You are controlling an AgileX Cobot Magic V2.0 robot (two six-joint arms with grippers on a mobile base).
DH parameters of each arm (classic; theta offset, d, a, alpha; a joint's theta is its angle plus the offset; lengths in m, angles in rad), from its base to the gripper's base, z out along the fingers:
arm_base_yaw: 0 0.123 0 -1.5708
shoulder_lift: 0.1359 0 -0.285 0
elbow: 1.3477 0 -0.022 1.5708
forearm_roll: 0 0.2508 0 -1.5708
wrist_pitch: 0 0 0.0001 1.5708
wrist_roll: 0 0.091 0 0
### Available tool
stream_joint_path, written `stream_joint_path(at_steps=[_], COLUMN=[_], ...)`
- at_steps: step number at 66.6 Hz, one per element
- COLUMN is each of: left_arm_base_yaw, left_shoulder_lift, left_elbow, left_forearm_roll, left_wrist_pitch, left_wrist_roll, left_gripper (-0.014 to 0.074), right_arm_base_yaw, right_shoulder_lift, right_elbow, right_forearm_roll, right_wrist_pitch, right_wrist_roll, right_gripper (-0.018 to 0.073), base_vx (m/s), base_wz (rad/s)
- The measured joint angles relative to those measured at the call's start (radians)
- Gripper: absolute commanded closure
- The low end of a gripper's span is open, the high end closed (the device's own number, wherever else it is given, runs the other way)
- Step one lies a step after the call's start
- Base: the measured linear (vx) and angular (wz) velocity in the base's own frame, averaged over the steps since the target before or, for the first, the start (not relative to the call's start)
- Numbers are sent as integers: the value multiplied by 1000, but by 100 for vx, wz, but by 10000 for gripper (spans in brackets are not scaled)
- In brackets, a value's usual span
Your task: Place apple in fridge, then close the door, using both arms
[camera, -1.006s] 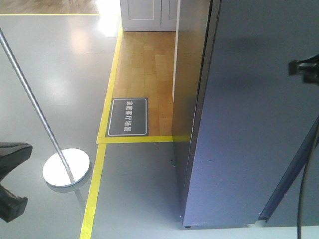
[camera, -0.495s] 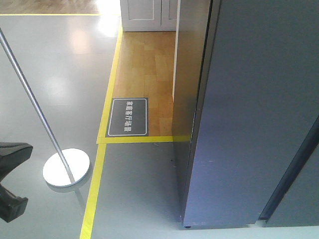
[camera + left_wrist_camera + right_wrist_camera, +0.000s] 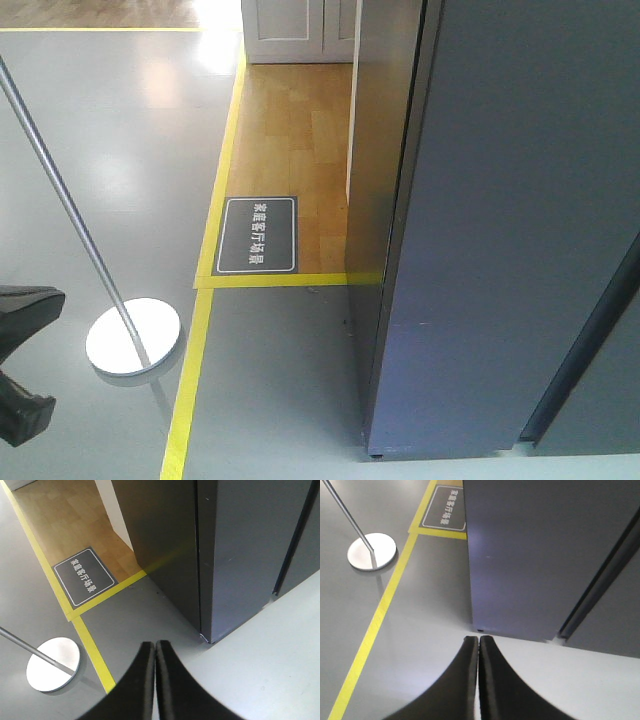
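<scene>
On the right of the front view, the tall dark grey matte fridge [image 3: 520, 230] stands with its flat dark grey door [image 3: 500, 260] shut flush; no apple shows anywhere. Left end effector [image 3: 154, 652] and right end effector [image 3: 478, 647] each hang above the grey floor [image 3: 270, 380], black fingers pressed together, holding nothing. Yellow floor tape [image 3: 190, 380] runs beside a round white stand base [image 3: 133, 337].
</scene>
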Motion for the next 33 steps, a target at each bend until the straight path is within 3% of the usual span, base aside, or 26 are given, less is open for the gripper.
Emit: stream_joint_path(at_steps=[33], left_arm_base_yaw=[0], left_shoulder_lift=[0], left_elbow=[0], left_forearm_roll=[0], left_wrist_pitch=[0], left_wrist_roll=[0], left_gripper=[603], right_arm_base_yaw=[0], right_shoulder_lift=[-18], right_elbow=[0], right_forearm_roll=[18], right_wrist_pitch=[8], right_wrist_roll=[0], right_gripper=[563], base_vx=[0], base_wz=[0])
